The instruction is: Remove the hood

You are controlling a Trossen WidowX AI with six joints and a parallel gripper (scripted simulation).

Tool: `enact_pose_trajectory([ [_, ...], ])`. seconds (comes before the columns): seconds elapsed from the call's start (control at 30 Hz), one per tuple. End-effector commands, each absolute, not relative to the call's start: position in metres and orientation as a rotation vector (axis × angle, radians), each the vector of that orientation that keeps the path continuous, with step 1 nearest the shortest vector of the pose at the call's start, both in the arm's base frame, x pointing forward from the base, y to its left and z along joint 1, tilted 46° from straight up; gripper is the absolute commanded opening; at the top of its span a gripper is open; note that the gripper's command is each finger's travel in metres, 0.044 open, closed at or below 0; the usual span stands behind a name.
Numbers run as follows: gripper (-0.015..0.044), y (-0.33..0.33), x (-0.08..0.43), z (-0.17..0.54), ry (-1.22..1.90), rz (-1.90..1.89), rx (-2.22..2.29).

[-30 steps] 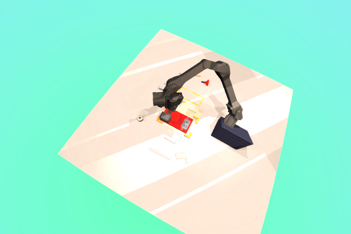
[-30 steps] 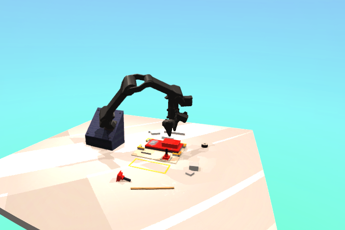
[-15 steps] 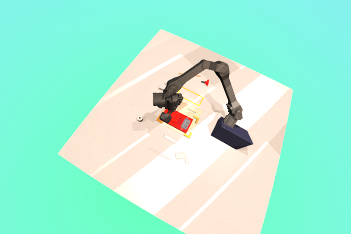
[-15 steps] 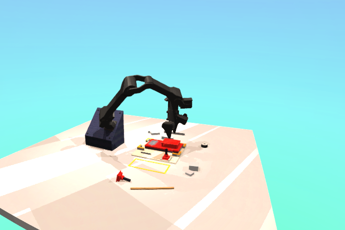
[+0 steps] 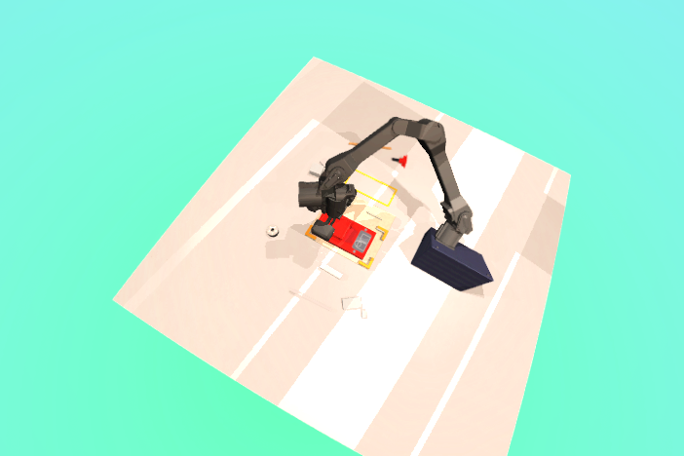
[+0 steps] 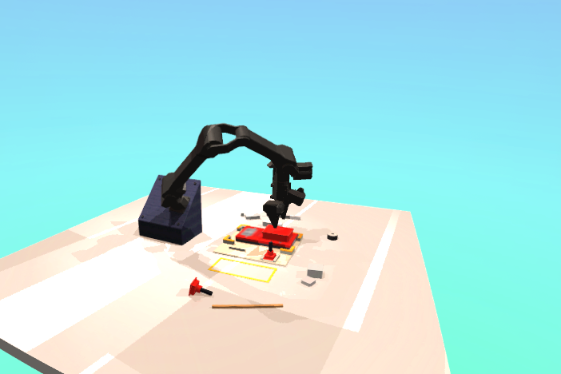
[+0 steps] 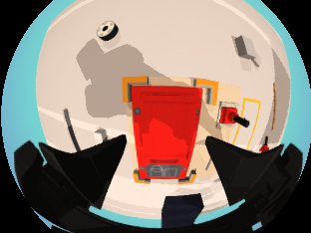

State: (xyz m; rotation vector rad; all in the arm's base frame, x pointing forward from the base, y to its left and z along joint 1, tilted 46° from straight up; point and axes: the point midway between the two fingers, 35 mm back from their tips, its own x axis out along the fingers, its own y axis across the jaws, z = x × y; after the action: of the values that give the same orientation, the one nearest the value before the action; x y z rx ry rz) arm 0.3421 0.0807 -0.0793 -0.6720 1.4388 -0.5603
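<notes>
The red toy car (image 5: 355, 250) (image 6: 241, 236) (image 7: 194, 124) lies among yellow-orange corner brackets on a pale board (image 5: 388, 217). A raised red block (image 5: 343, 231) (image 6: 277, 233) sits on it beside a grey panel (image 5: 371, 246) (image 6: 244, 226); I cannot tell for sure which part is the hood. My gripper (image 6: 280, 222) (image 7: 166, 139) is open and empty, pointing down over the car, one finger towards each long side. In the top view its tips are hidden. The marked area is a yellow outline (image 5: 396, 190) (image 6: 209, 269) (image 7: 252, 100) beside the board, with nothing inside it.
A red piece with a black handle (image 6: 269, 254) (image 7: 229, 116) stands on the board near the car. Another red piece (image 5: 402, 161) (image 6: 195, 286) lies beyond the outline, near an orange rod (image 6: 247, 305). A small wheel (image 5: 272, 228) (image 6: 332, 236) (image 7: 107, 31) and several grey pieces lie around.
</notes>
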Motion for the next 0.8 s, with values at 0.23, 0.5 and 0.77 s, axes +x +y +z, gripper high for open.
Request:
enact_pose_trajectory([
  [0.23, 0.044, 0.073, 0.341, -0.085, 1.442, -0.56, -0.683],
  [0.5, 0.044, 0.068, 0.341, -0.088, 1.442, -0.56, -0.683],
  [0.77, 0.044, 0.064, 0.34, -0.092, 1.442, -0.561, -0.684],
])
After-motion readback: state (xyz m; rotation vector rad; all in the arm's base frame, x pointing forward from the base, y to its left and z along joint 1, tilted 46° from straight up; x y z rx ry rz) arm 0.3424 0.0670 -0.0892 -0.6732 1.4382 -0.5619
